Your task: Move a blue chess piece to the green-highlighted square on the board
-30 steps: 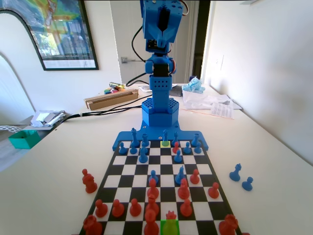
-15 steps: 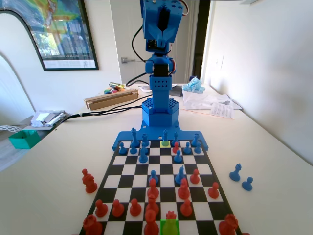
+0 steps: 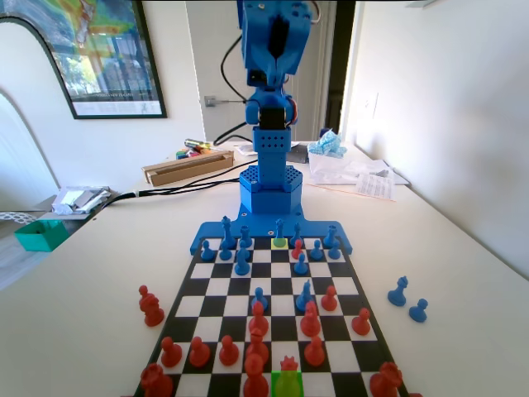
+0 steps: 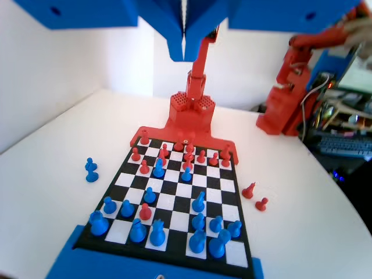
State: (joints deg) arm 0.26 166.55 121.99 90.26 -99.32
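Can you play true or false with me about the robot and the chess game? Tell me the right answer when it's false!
1. The gripper is shut and holds nothing. True.
2. The gripper is touching the board. False: it hangs high above it.
3. Two blue pieces stand off the board. True.
4. The nearer green-highlighted square has a blue piece on it. False: it has a red crowned piece on it.

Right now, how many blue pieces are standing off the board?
2, both on the table right of the board in the fixed view: the farther blue piece and the nearer blue pawn.
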